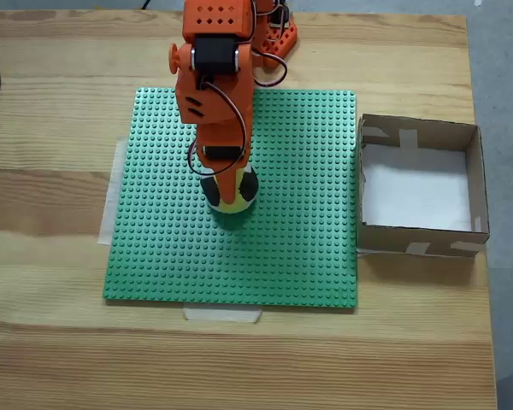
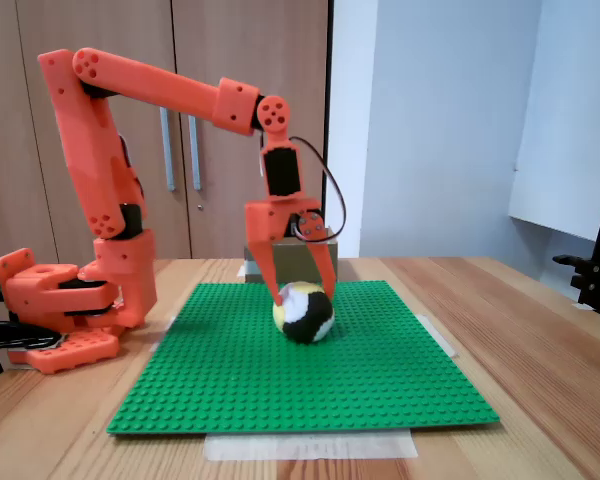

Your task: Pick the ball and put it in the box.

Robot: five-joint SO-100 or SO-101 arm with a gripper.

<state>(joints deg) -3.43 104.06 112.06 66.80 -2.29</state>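
The gripper [image 2: 305,292] straddled the ball [image 2: 303,312] on the green baseplate [image 2: 310,390], jaws spread, grasp pending; next, closing, then carrying it right to the box [image 1: 421,246].

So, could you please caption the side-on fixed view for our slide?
Orange arm's gripper straddles the patchwork ball on the green studded baseplate.

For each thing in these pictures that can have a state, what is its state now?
ball: resting on the green studded plate, between the gripper's fingers, not lifted.
gripper: open, lowered around the ball, one finger on each side.
box: open on top, nothing inside, white bottom bare, standing beside the plate.
green studded plate: flat on the table, taped at its edges.
cabinet doors: closed.
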